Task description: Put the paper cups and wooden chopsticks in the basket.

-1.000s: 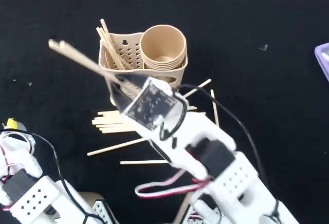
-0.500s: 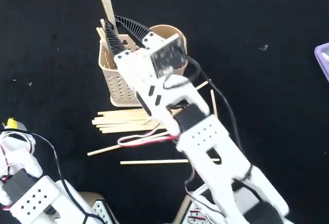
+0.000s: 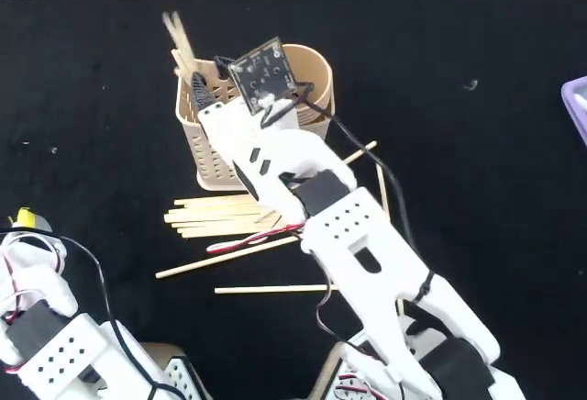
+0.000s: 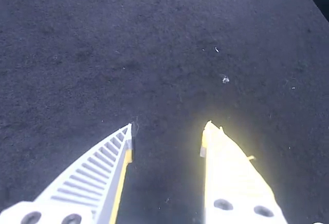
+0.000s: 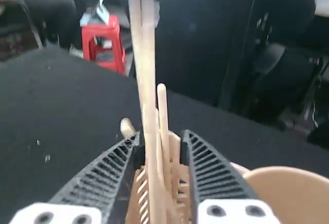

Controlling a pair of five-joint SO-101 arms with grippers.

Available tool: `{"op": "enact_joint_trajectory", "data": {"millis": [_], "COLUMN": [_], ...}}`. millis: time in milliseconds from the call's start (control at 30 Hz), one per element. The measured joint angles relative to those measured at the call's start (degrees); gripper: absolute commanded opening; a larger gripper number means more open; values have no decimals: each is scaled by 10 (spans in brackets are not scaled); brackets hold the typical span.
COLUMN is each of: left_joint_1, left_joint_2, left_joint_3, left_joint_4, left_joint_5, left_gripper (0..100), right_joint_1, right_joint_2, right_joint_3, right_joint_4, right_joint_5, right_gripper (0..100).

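Right wrist view puts the chopsticks (image 5: 145,80) you were carrying upright between the jaws of the right gripper (image 5: 160,141), which has opened around them near their lower part, directly over the basket; the high view shows the same chopsticks (image 3: 176,35) poking up past the basket (image 3: 200,143) at its far corner, among others already standing inside, with the stacked paper cups (image 3: 316,74) sitting in the neighbouring half. Your step looks like the release. Watch the tilt: if the lower ends are above the rim and not inside it, they may tip outward and fall to the table (image 3: 477,189). The arm also lies across the basket, so pulling back low could drag it or knock it over and spill the cups. A bundle of loose chopsticks (image 3: 211,216) lies just in front of the basket, partly under the arm, so a sweeping retreat could scatter them. The left gripper (image 4: 167,131) hangs spread over bare table, holding nothing
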Motion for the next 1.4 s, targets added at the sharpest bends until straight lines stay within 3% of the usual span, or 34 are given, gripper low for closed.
{"op": "enact_joint_trajectory", "data": {"millis": [333,500,667,800,1000,1133,1400], "left_joint_1": [2,2,2,2,2,2,2], "left_joint_2": [0,0,0,0,0,0,0], "left_joint_3": [0,0,0,0,0,0,0], "left_joint_4": [0,0,0,0,0,0,0], "left_joint_5": [0,0,0,0,0,0,0], "left_gripper": [223,223,223,223,223,223,223], "right_joint_1": [0,0,0,-7,-65,-84,-84], "right_joint_2": [-188,-298,-348,-347,-346,-332,-195], "right_joint_3": [-50,-51,28,183,396,411,404], "right_joint_4": [239,434,593,590,462,440,367], "right_joint_5": [4,94,211,285,353,357,379], "right_gripper": [59,68,175,212,222,302,314]}}
